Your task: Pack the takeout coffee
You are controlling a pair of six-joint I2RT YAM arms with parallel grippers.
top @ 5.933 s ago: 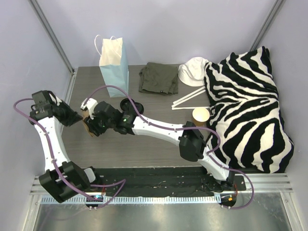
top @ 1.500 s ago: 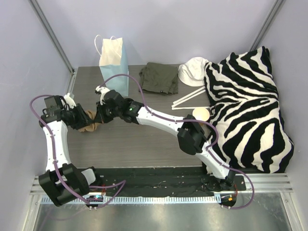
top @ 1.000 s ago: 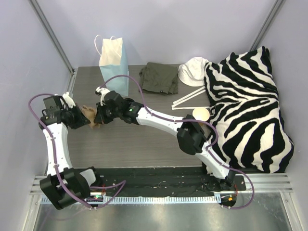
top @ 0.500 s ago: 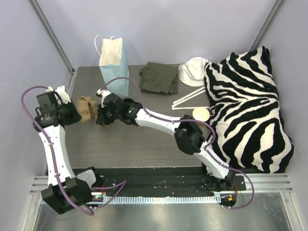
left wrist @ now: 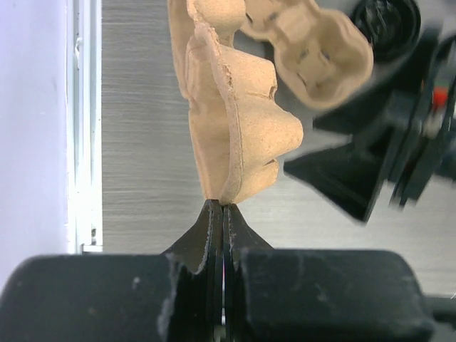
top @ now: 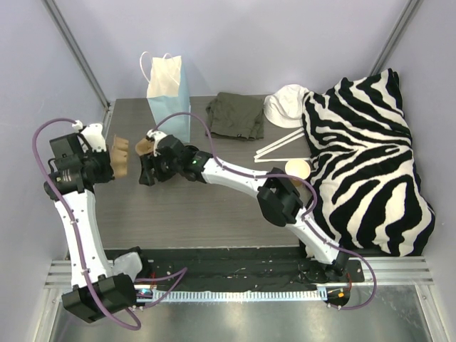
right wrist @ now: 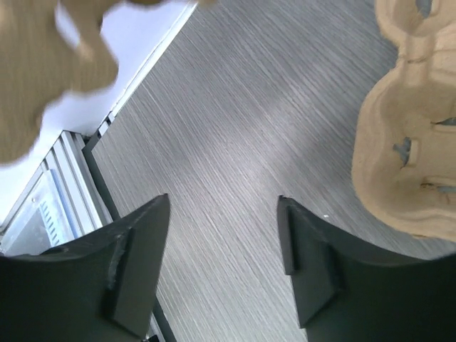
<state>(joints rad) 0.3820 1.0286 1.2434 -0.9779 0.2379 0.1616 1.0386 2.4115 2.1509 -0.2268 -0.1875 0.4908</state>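
Two brown pulp cup carriers have come apart. My left gripper (top: 107, 162) (left wrist: 222, 206) is shut on the edge of one carrier (top: 119, 157) (left wrist: 235, 128) and holds it off the table. The other carrier (top: 146, 146) (left wrist: 306, 50) (right wrist: 410, 128) sits just beside my right gripper (top: 146, 174) (right wrist: 224, 206). That gripper is open, with only bare table between its fingers. Of the takeout coffee I see only a round black lid (left wrist: 388, 25), behind the right gripper. In the top view the right arm hides it.
A blue paper bag (top: 171, 96) stands at the back left. A lidless tan cup (top: 298, 169) sits by a zebra pillow (top: 370, 157). An olive cloth (top: 235, 115), a white hat (top: 285, 105) and white sticks (top: 279, 148) lie at the back.
My right gripper has opened and let go of the carriers. The left gripper pulled one carrier up and left, away from the other, which stays by the right gripper.
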